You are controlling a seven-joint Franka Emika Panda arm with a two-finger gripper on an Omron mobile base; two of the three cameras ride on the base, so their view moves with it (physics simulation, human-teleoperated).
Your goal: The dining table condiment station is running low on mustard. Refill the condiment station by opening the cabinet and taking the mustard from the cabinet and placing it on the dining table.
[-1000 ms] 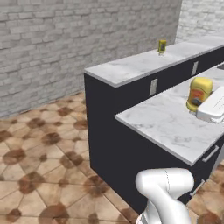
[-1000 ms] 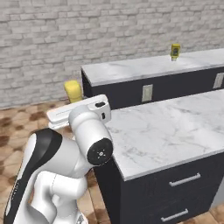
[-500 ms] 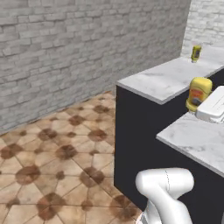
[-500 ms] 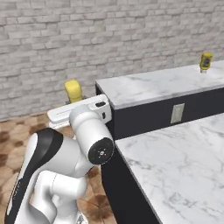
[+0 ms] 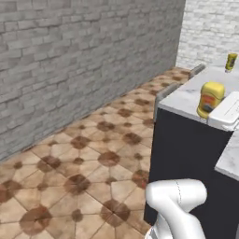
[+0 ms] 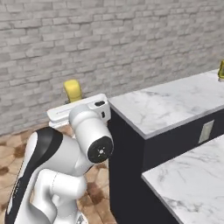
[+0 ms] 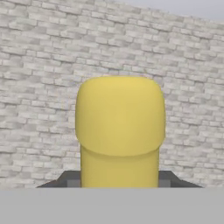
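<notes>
The mustard (image 7: 120, 118), a bright yellow squeeze bottle with a rounded cap, sits upright between my dark fingers (image 7: 65, 180). My gripper (image 7: 119, 180) is shut on its body. From the left base view the mustard (image 5: 211, 98) hangs in the white hand at the right, over the near end of the dining table (image 5: 184, 100). From the right base view its cap (image 6: 72, 89) rises behind my hand, left of the marble-topped dining table (image 6: 170, 103) with its dark front. The cabinet is out of view.
A second, duller yellowish bottle (image 5: 230, 61) (image 6: 222, 70) stands far along the dining table. A lower marble counter (image 6: 192, 179) lies nearer to me on the right. Grey stool backs (image 5: 167, 89) line the table's left side. A brick wall (image 5: 84, 56) and tiled floor (image 5: 79, 158) lie to the left.
The whole picture has shifted in both base views, so the camera moved: both counters slid right and the brick wall now takes up more. The mustard stays held in the gripper.
</notes>
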